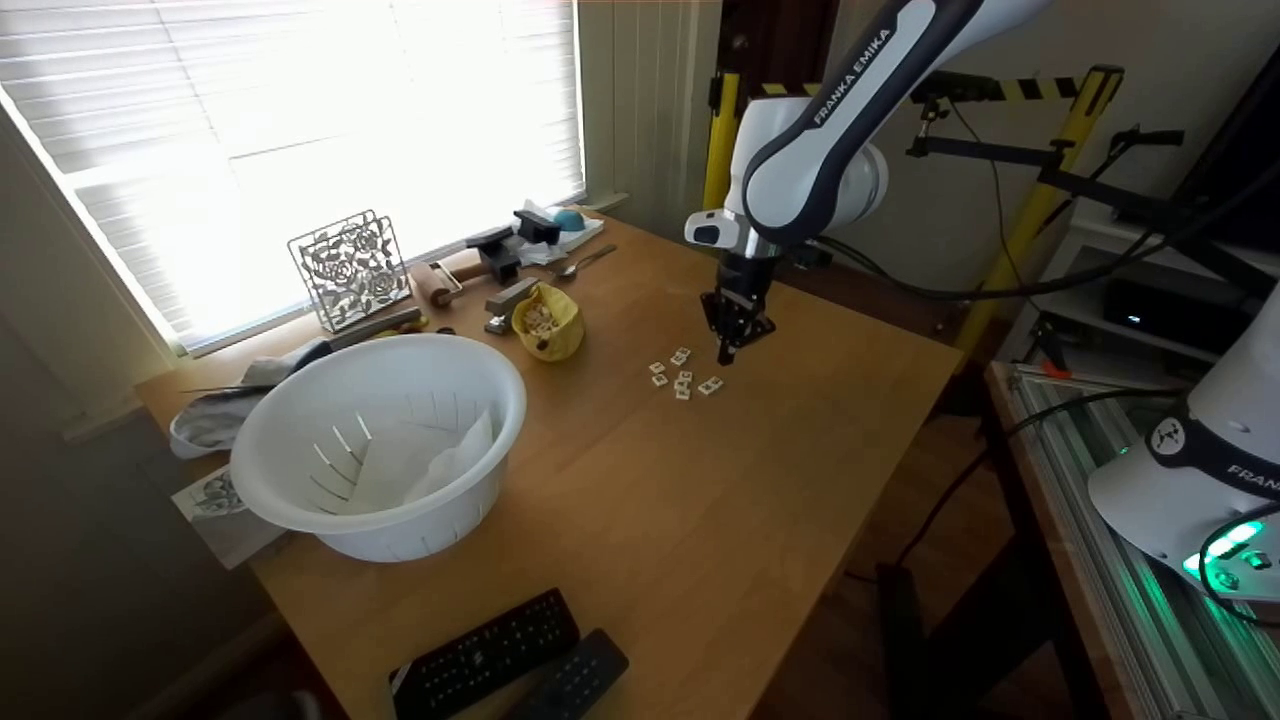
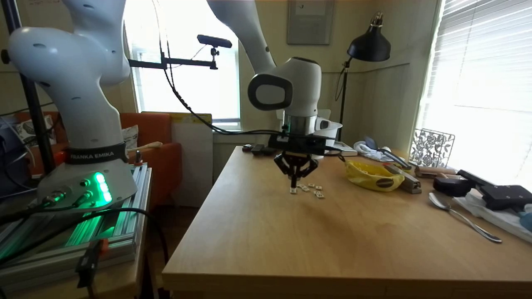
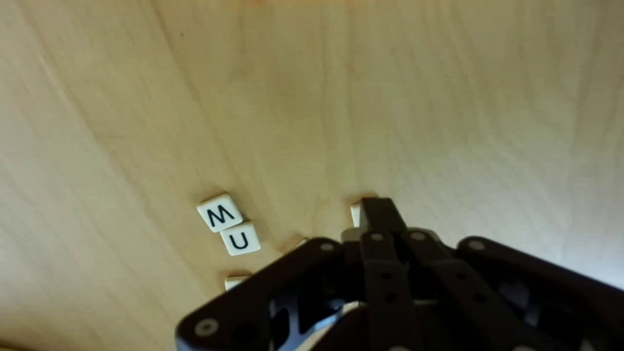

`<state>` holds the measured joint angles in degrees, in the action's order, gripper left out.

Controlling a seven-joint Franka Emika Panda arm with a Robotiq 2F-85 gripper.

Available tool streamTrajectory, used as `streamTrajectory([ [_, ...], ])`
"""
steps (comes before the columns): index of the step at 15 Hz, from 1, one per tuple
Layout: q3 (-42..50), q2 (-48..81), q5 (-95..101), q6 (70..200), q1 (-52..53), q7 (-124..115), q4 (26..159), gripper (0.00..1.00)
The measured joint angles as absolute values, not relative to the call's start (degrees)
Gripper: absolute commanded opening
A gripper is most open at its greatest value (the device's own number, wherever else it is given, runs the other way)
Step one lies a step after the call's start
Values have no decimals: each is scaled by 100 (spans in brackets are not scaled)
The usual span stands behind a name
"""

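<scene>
My gripper (image 3: 385, 214) points down with its fingertips together, and nothing shows between them. It also shows in both exterior views (image 1: 727, 358) (image 2: 293, 186), low over small white letter tiles on the wooden table (image 1: 640, 520). One tile (image 3: 356, 215) is mostly hidden behind the fingertips; it shows just below them in an exterior view (image 2: 293, 191). Whether the tips touch it I cannot tell. To its left in the wrist view, a tile reading M or W (image 3: 220, 213) touches a tile reading U (image 3: 241, 239). Another tile (image 3: 235, 282) is partly covered by the gripper.
A yellow bag (image 1: 555, 345) holding more tiles stands beside the loose tiles. A large white basket (image 1: 255, 490) and two black remotes (image 1: 485, 655) (image 1: 575, 680) are on the table. A stapler (image 2: 403, 178), a spoon (image 2: 461, 220) and a metal holder (image 1: 350, 270) lie along the window side.
</scene>
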<state>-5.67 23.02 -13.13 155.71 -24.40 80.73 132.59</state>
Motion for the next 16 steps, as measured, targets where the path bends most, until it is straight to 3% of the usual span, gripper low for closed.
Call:
streamTrajectory([
  [16, -820, 2577, -1435, 16595, -2440, 7003, 13533, 0],
])
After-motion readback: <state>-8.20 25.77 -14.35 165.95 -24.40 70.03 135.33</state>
